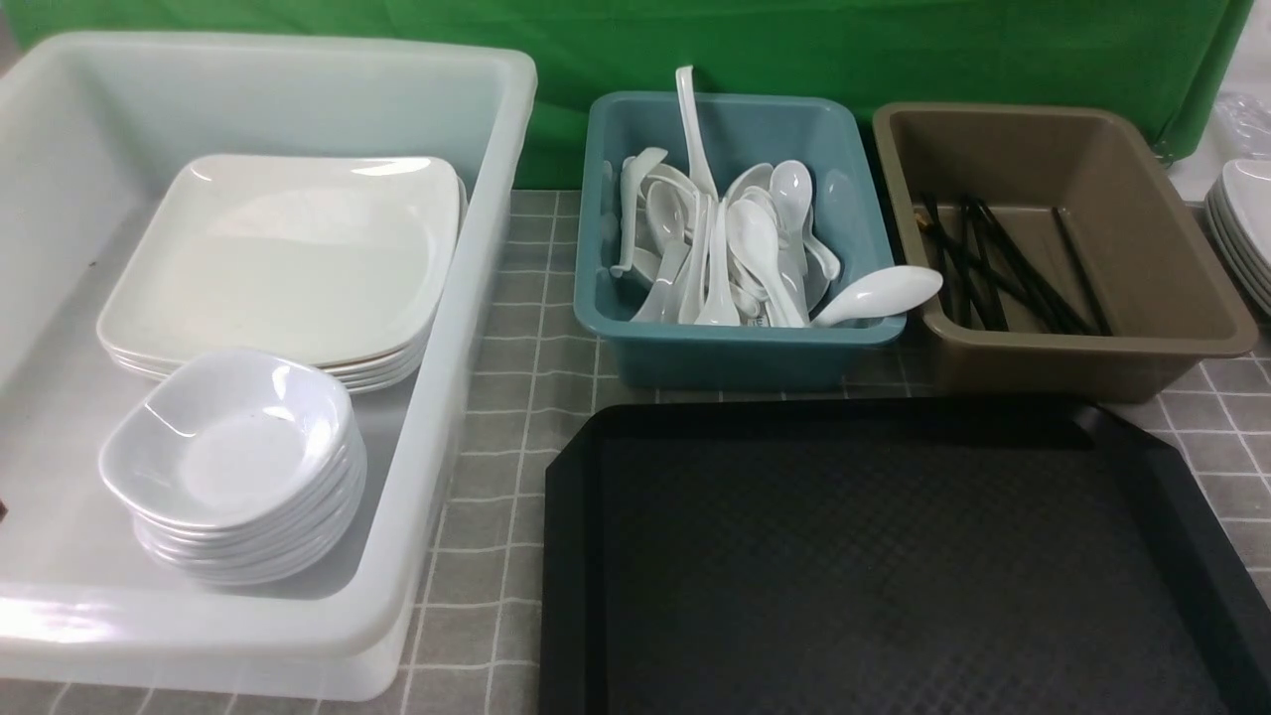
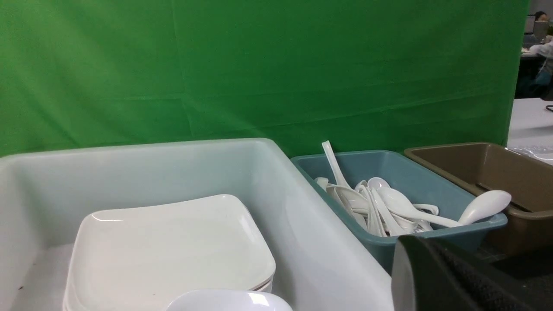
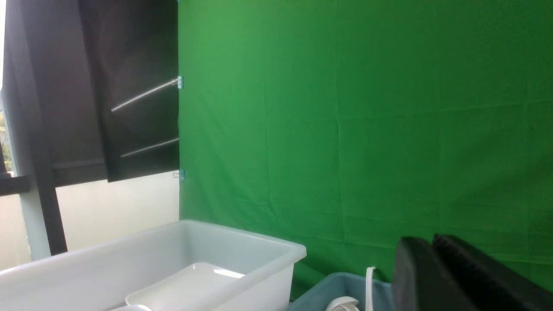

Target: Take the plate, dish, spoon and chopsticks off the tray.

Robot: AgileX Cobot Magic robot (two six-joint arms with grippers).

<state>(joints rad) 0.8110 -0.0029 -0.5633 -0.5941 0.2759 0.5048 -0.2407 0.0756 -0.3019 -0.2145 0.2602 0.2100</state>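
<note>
The black tray (image 1: 1142,467) lies at the front centre-right with nothing on it. Large white plates (image 1: 288,248) and small deep dishes (image 1: 233,447) are stacked in a white tub (image 1: 477,298) on the left. White spoons (image 1: 755,248) fill a teal bin (image 1: 735,348); one spoon (image 1: 879,293) rests across its right rim. Black chopsticks (image 1: 993,263) lie in a brown bin (image 1: 1082,348). Neither gripper shows in the front view. My left gripper (image 2: 414,244) and my right gripper (image 3: 425,242) show in their wrist views with fingers together and empty.
Another stack of white plates (image 1: 1241,218) sits at the far right edge. A grey checked cloth (image 1: 516,397) covers the table. A green backdrop (image 1: 794,40) hangs behind the bins. A narrow strip of cloth separates the tub from the tray.
</note>
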